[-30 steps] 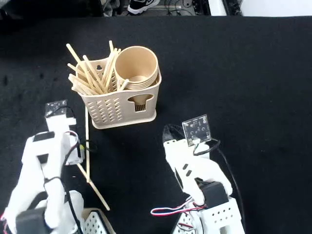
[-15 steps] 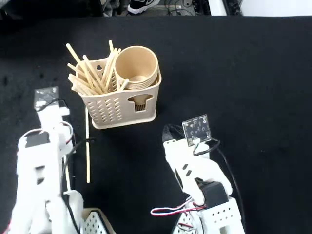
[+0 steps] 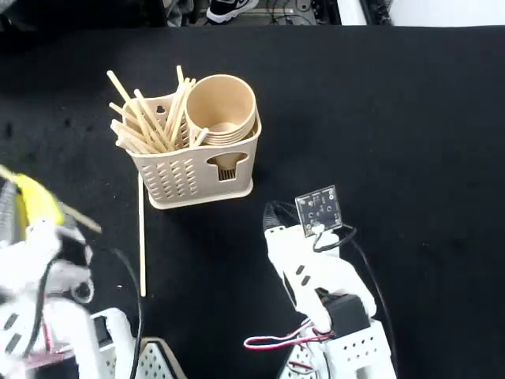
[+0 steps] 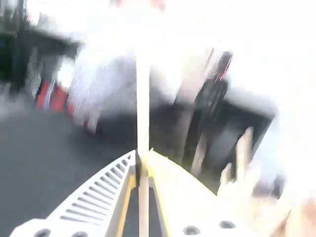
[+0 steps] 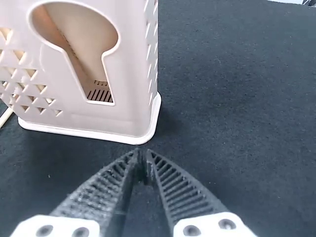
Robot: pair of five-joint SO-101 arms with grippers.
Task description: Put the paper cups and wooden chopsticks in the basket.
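Observation:
A beige basket (image 3: 189, 178) stands at the table's middle left, holding stacked paper cups (image 3: 221, 106) and several wooden chopsticks (image 3: 146, 118). One chopstick (image 3: 142, 237) lies flat on the black cloth just left of the basket. My left gripper (image 4: 142, 157), raised at the far left (image 3: 47, 213) and blurred, is shut on another chopstick (image 4: 142, 98) that sticks out past its yellow jaw (image 3: 83, 222). My right gripper (image 5: 143, 165) is shut on nothing, low over the cloth, just in front of the basket's wall (image 5: 133, 74) with the keyhole opening.
The right arm's body (image 3: 316, 268) sits at the near middle, right of the basket. Black cloth (image 3: 394, 142) stretches to the right and far side. The arms' bases are at the near edge.
The left arm has lifted one chopstick off the cloth and swung up and to the left with it. The other chopstick stays on the table. The right arm has not moved.

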